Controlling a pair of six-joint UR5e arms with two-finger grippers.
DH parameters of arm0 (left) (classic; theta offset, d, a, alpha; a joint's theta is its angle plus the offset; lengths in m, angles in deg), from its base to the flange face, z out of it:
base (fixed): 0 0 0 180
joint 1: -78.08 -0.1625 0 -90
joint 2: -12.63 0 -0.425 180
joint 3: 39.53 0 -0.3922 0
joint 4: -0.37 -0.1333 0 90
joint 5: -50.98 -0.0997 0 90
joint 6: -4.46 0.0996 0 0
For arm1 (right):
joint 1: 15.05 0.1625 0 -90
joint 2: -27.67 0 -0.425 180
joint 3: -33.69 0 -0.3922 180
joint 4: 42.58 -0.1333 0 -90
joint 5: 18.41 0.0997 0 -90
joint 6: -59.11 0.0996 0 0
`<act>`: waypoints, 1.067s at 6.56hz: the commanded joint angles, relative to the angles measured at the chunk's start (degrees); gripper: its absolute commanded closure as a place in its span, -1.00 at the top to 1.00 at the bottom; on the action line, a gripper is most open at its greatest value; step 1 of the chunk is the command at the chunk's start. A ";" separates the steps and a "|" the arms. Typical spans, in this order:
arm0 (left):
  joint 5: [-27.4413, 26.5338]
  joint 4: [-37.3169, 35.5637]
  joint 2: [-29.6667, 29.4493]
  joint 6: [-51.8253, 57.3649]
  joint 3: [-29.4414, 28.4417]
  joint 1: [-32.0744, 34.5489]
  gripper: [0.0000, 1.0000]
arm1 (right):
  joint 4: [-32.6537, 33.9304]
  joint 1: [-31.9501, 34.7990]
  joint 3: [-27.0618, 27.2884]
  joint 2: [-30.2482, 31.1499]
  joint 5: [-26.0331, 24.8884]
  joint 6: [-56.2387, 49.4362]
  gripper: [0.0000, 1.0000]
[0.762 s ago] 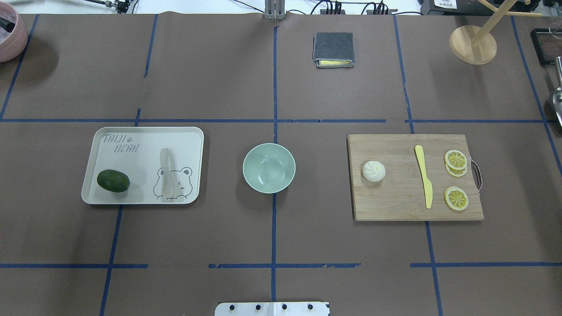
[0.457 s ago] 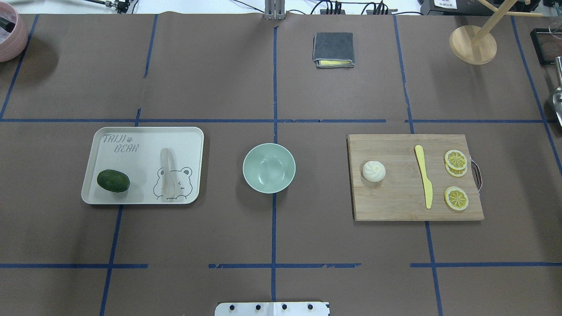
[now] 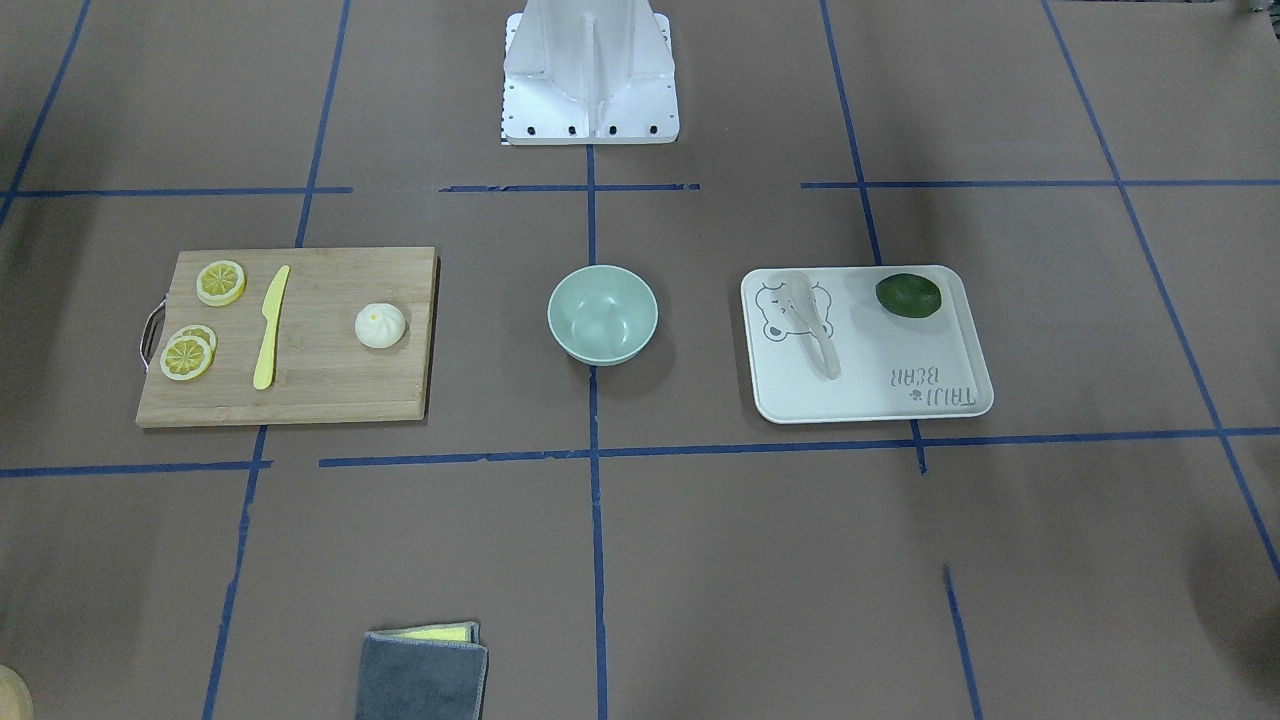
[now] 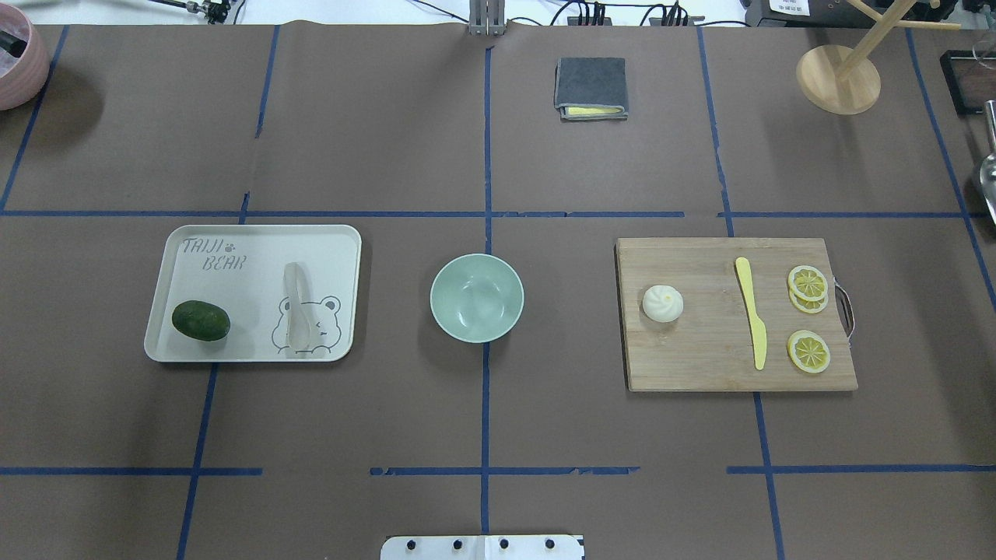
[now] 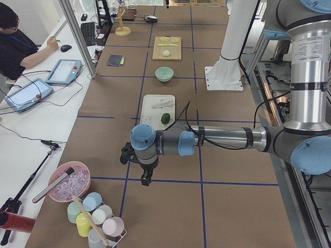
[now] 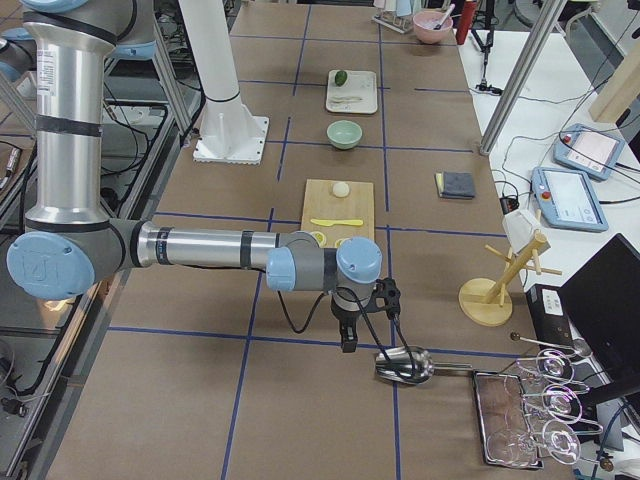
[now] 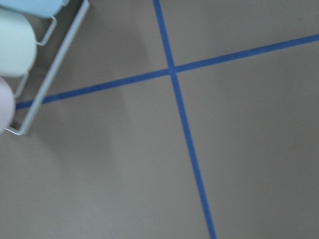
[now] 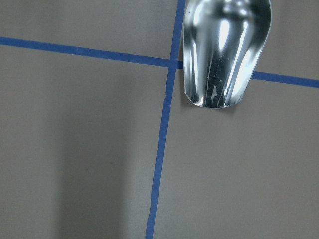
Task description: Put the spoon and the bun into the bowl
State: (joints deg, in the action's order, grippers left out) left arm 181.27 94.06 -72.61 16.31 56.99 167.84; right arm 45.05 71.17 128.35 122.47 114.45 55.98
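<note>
Brown table [image 4: 498,155], spoon [image 4: 296,309] on tray [image 4: 233,243], bun [image 4: 662,303] on board [image 4: 700,358], bowl [image 4: 450,289] between, jaws' state unclear.

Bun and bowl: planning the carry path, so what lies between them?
Nothing stands between the bun and the bowl: only cutting board edge, then bare table, in the overhead view.

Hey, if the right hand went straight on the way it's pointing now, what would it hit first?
Probably the brown table cover near a blue tape crossing. The right hand points straight down; the metal scoop lies just beside that line, depth unclear.
</note>
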 commanded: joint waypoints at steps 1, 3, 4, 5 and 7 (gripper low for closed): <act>-3.37 11.90 0.25 0.54 0.59 -0.11 1.00 | -2.17 -0.09 0.09 -2.08 -0.33 0.06 1.00; -3.81 26.30 -0.18 0.02 -0.28 -0.63 1.00 | -12.50 -0.44 -0.26 -2.25 -0.15 0.15 1.00; -3.72 35.25 -0.45 0.01 -0.28 -0.72 1.00 | -18.57 -0.70 -0.26 -2.17 -0.24 0.23 1.00; -3.63 45.17 -0.45 -0.33 -0.28 -0.81 1.00 | -20.63 -2.18 -0.09 -2.43 -0.06 1.45 1.00; -3.28 48.87 -3.24 -11.83 0.50 -7.02 1.00 | -20.91 -9.28 0.44 -7.85 -0.41 12.04 1.00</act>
State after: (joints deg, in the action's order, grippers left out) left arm 177.79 140.47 -73.95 13.07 57.06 164.16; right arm 24.83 66.06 128.53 117.90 114.26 62.10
